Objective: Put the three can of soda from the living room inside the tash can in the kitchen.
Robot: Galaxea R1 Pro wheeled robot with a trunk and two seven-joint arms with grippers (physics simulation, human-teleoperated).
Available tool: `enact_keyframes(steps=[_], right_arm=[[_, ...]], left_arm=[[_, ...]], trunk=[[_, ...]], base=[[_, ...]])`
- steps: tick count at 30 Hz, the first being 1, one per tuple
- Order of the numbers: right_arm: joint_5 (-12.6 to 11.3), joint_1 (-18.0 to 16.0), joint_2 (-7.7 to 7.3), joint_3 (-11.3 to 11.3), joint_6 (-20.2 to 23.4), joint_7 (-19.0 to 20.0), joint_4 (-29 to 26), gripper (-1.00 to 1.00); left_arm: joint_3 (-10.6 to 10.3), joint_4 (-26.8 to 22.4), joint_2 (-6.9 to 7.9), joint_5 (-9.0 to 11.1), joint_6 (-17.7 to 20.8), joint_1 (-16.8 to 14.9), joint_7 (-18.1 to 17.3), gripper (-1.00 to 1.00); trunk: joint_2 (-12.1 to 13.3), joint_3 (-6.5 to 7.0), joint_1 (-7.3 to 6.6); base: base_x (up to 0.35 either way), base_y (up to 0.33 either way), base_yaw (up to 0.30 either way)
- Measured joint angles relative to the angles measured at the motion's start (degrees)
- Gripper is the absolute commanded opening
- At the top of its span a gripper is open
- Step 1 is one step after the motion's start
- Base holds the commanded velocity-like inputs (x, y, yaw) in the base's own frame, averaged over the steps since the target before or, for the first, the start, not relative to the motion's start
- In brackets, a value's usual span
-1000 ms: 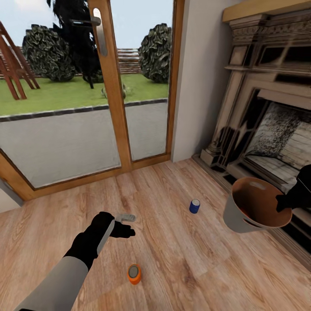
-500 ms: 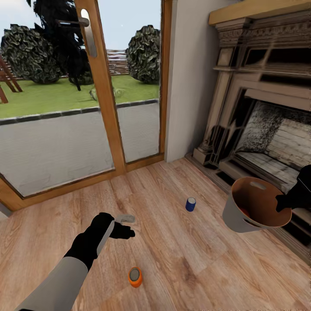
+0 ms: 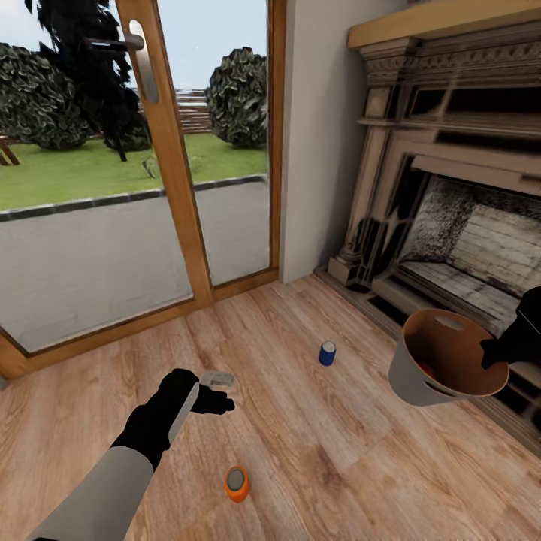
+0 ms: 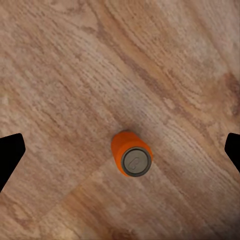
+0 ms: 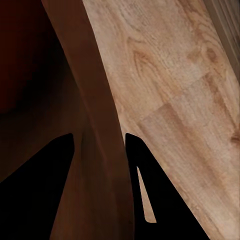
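An orange soda can [image 3: 237, 483] stands upright on the wood floor close in front of me. My left gripper [image 3: 225, 392] hangs open above the floor just beyond it. The left wrist view looks straight down on this orange can [image 4: 131, 153], which sits between the spread fingertips [image 4: 10, 155]. A dark blue can [image 3: 327, 353] stands farther off, toward the fireplace. My right gripper [image 3: 497, 353] is shut on the rim of the trash can [image 3: 409, 383], held off the floor at the right. A bit of orange [image 3: 426, 370] shows inside it. In the right wrist view the fingers [image 5: 55, 165] clamp the bin's brown wall [image 5: 97, 115].
Wood-framed glass doors [image 3: 169, 165] stand ahead at the left, with a garden behind them. A beige ornate fireplace [image 3: 451, 188] runs along the right, its base close behind the bin. Light wood floor [image 3: 315, 451] spreads between the cans.
The whole picture has slid to the left, so the camera has turned right. Both arms and the bin hold the same pose. The cans stay on the floor.
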Motion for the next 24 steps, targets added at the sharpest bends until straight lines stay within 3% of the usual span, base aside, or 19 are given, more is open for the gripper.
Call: enact_keyframes(steps=[24], right_arm=[[0.04, -0.17, 0.02, -0.09, -0.02, 0.00, 1.11, -1.00]], left_arm=[[0.10, 0.81, -0.17, -0.30, 0.25, -0.09, 0.19, 1.00]], trunk=[[-8.80, -4.30, 4.83]], base=[[0.000, 0.000, 0.000]])
